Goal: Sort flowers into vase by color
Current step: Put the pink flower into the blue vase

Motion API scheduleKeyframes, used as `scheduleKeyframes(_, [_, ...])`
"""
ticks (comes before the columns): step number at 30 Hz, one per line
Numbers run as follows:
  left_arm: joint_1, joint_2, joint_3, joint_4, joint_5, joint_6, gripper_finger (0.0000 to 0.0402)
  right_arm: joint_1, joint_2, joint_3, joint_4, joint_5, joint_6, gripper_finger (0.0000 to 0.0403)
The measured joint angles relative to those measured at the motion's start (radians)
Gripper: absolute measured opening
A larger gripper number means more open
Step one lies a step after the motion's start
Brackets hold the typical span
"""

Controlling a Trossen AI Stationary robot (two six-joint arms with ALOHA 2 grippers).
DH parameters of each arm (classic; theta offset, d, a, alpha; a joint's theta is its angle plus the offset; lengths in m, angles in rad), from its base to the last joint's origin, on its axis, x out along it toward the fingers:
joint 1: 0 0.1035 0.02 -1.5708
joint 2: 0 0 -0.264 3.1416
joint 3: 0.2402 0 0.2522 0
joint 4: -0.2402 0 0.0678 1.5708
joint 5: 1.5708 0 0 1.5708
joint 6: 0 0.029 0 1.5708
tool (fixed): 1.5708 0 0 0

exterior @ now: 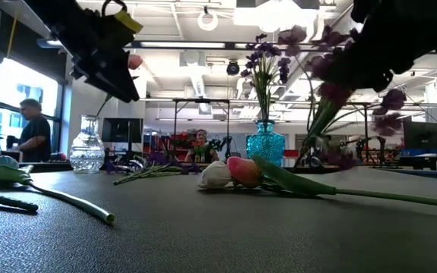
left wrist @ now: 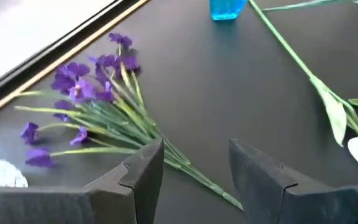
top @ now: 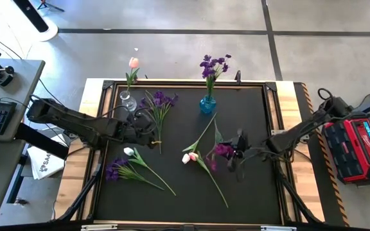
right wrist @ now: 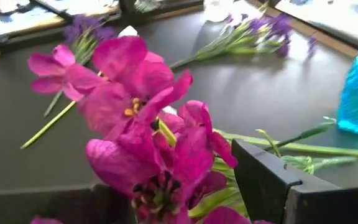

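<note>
Right hand [top: 236,156] grips a magenta-purple flower [right wrist: 148,137], lifted clear of the counter [top: 249,115]; left hand [left wrist: 194,171] hangs open over purple flowers [left wrist: 98,93] lying just ahead of its fingers

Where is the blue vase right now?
Seen from above, the blue vase stands at the far edge of the black table, right of centre, with purple flowers in it. The clear vase holding a pink tulip stands to its left.
</note>
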Motion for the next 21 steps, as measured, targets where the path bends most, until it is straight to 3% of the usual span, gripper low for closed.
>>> scheduleKeyframes(5, [-0.037,0.0,0.031,0.057,-0.002,0.15,0.0167,-0.017,-0.035,0.0,0.067,-0.016,-0.028,0.0177])
scheduleKeyframes(8, [-0.078,0.008,0.022,0.224,-0.002,0.406,0.0167,-0.017,-0.079,0.0,0.124,-0.066,-0.03,0.0177])
scheduleKeyframes(13, [-0.105,0.103,-0.01,0.565,0.018,0.873,0.0167,-0.03,-0.149,0.0,0.244,-0.245,-0.072,0.0177])
scheduleKeyframes(18, [-0.056,0.285,-0.012,0.929,0.202,1.192,0.0168,-0.059,-0.161,0.0,0.411,-0.427,-0.164,0.0177])
scheduleKeyframes(21, [-0.015,0.398,-0.012,1.163,0.359,1.286,0.0171,-0.077,-0.152,0.0,0.483,-0.501,-0.191,0.0177])
